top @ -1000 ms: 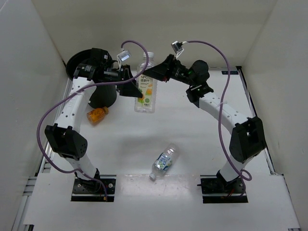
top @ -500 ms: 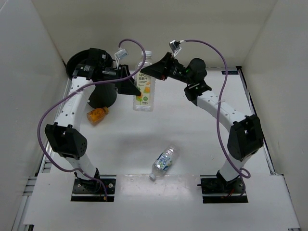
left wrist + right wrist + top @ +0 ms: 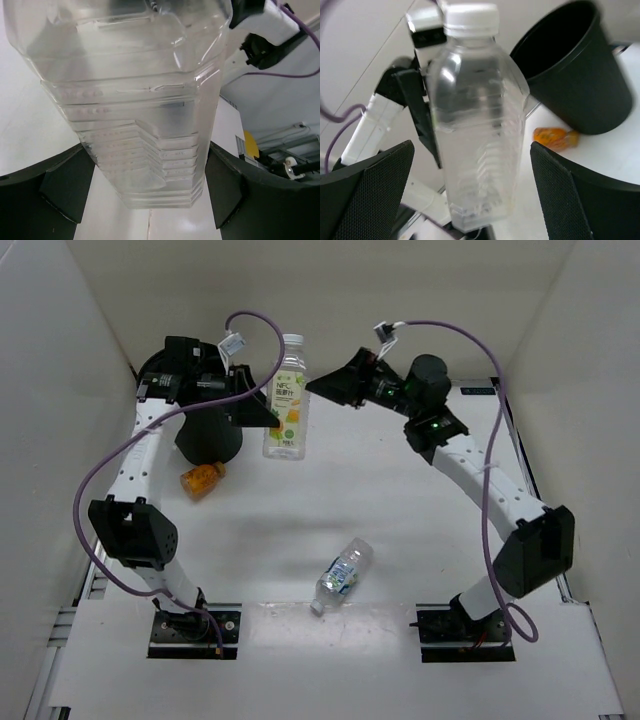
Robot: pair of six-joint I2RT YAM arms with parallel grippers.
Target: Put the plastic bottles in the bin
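A tall clear plastic bottle (image 3: 285,400) with a white cap and a pale label hangs upright above the table, just right of the bin (image 3: 205,435). My left gripper (image 3: 262,412) is shut on its lower body; in the left wrist view the bottle (image 3: 140,110) fills the space between the fingers (image 3: 65,187). My right gripper (image 3: 318,385) stands open a little to the right, its pads apart from the bottle (image 3: 477,125) on both sides. A stubby orange-filled bottle (image 3: 202,479) lies by the bin's base. A small clear bottle (image 3: 342,575) lies near the table's front.
The black bin (image 3: 575,75) stands at the back left, close to the left wall, its mouth open. White walls enclose the table on three sides. Purple cables loop over both arms.
My right gripper has opened, let go of the tall bottle and drawn back to the right. The left gripper has carried the bottle up and left toward the bin.
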